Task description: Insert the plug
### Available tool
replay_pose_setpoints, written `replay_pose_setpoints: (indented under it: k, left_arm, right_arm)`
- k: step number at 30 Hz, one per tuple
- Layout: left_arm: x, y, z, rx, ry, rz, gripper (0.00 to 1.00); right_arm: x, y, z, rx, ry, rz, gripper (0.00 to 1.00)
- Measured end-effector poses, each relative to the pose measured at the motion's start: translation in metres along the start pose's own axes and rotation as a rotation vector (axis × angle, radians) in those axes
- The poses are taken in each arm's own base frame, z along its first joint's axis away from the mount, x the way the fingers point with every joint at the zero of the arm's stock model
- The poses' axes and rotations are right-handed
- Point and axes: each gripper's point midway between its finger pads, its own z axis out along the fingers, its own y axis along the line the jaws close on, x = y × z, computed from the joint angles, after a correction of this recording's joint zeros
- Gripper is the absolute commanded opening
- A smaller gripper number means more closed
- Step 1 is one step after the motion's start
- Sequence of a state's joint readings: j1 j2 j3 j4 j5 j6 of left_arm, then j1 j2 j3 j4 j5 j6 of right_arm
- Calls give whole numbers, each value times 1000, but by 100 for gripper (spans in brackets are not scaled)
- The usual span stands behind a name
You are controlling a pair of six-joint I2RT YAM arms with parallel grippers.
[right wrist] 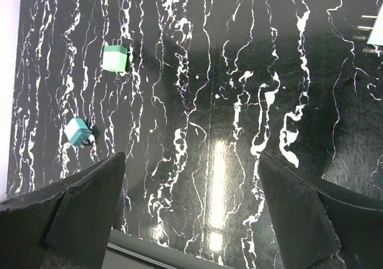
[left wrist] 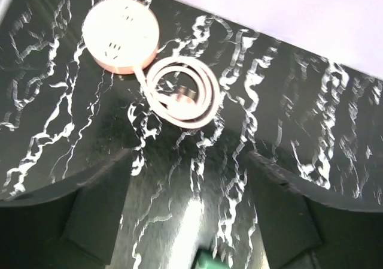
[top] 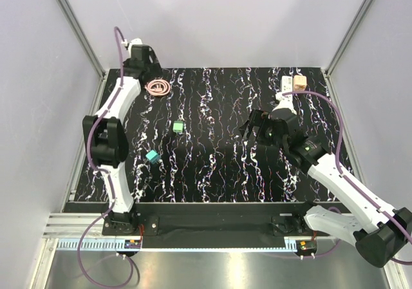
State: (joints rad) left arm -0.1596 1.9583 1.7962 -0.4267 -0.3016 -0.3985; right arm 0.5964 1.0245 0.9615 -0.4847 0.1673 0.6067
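Note:
The plug (top: pixel 300 82), the pinkish pronged end of the coiled cable, sits at the back left of the table, inside the coil. It shows in the left wrist view. My right gripper (top: pixel 256 132) hovers in front of and right of it, open (right wrist: pixel 191 212), with only bare tabletop between its fingers. My left gripper (top: pixel 143 64) is at the far back left, open (left wrist: pixel 190 212) and holding nothing. Beyond its fingers lie a flat round tan disc (left wrist: pixel 119 32) and a coiled pinkish cable (left wrist: pixel 182 93).
A green block (top: pixel 178 127) and a teal block (top: pixel 152 156) lie left of centre on the black marbled table (top: pixel 212 167); both show in the right wrist view, green (right wrist: pixel 115 58) and teal (right wrist: pixel 78 131). The cable coil (top: pixel 158 86) lies beside the left gripper. Walls enclose three sides.

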Motion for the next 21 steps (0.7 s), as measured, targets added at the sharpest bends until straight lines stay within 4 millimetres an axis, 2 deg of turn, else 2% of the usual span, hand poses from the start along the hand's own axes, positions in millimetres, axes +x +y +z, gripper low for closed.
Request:
replay_pose_setpoints:
  k: [2,5,8,11,16,21]
  left_arm:
    - [1,14,23,10,37,-68,69]
    - [2,28,55,69,94,-170,64]
    - [3,40,86,127,135,-255,64]
    - [17,52,110,144,183,-298,65]
    - [52,46,130,162,262,-318,62]
    - [65,31,150,205,285,-342,63]
  right_arm:
    - [-1,1,0,-4,-5,1,100]
    - [-3,2,3,-8,-11,0,100]
    - [-2,1,7,0,-10,-8,100]
    - [1,0,11,11,1,-13,100]
    - [3,-2,14,18,10,-16,100]
    - [2,-2,15,20,7,-23,100]
